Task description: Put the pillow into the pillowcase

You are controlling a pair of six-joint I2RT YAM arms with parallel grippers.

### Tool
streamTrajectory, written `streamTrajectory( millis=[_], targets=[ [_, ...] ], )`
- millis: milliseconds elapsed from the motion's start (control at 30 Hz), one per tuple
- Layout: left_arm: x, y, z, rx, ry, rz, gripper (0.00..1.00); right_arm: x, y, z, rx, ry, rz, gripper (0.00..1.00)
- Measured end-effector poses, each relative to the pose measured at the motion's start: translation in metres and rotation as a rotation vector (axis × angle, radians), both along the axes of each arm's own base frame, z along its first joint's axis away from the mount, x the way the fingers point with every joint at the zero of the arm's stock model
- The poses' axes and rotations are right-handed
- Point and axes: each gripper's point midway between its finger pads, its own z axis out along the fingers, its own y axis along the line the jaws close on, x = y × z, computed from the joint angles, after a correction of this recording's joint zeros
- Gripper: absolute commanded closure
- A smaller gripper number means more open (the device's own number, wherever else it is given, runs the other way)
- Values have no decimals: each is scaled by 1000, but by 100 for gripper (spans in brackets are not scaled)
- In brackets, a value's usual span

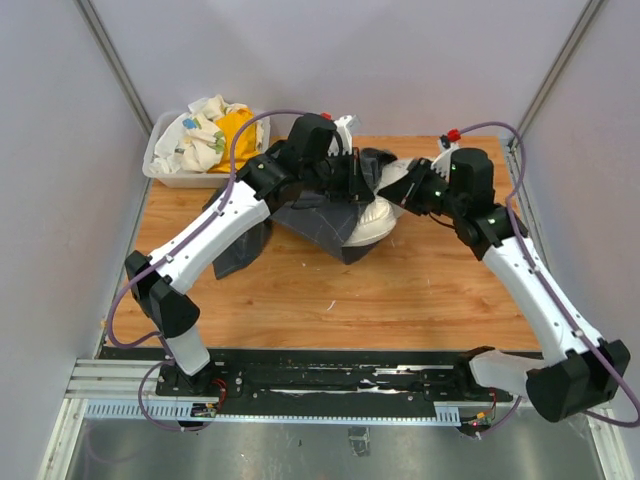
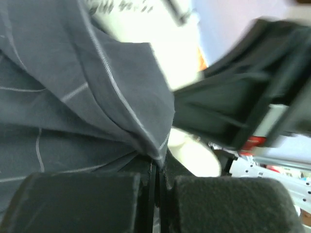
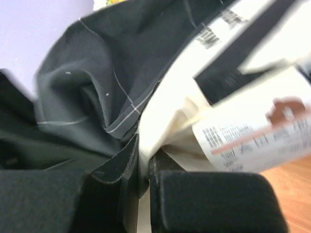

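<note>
The dark grey pillowcase [image 1: 310,222] is held up bunched above the back middle of the table, with the cream pillow [image 1: 372,224] poking out of its right side. My left gripper [image 1: 362,178] is shut on a fold of the pillowcase [image 2: 73,97] at its opening; the fingertips [image 2: 156,170] pinch the cloth, and the pillow [image 2: 194,156] shows just beyond. My right gripper [image 1: 396,190] faces it from the right, shut [image 3: 145,170] on the pillow's edge [image 3: 165,116]. A printed label [image 3: 252,141] hangs off the pillow. The pillowcase [image 3: 97,73] wraps the pillow's far side.
A white bin [image 1: 165,172] at the back left corner holds a white patterned cloth [image 1: 200,135] and a yellow cloth [image 1: 236,126]. Grey walls close in the table on three sides. Bare wooden tabletop [image 1: 350,300] lies between the bundle and the arm bases.
</note>
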Motion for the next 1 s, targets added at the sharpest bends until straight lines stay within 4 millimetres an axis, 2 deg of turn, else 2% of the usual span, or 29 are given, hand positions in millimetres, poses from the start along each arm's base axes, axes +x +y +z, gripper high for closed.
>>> streamTrajectory(
  millis=[67,133,267,333,533,667,800,833,933,1000],
  targets=[
    [-4,1,-12,7,26,-4,100,-6,-7,25,-3,-74,-14,99],
    [-7,-1,-13,-8,30,-11,100,-12,-13,43,-3,-133,-25,99],
    [-16,-10,-3,-58,41,-50,100,-13,-13,57,25,-212,-30,99],
    [-18,-11,0,-70,51,-57,100,-9,-11,46,40,-209,-35,99],
    [-19,-14,9,-89,64,-70,100,3,-7,-19,11,-73,-46,99],
    [-21,-18,0,-113,88,-76,100,-4,-8,-52,-26,32,-38,99],
    [-22,-18,-9,-110,110,-79,100,-14,-9,-76,-47,108,-25,93],
    [-23,-18,-10,-108,112,-78,100,-16,-10,-80,-51,119,-25,88],
    [-23,-18,-12,-104,118,-78,100,-22,-12,-94,-64,148,-24,64],
    [-23,-17,-13,-103,119,-76,100,-27,-14,-101,-78,169,-21,54]
  ],
)
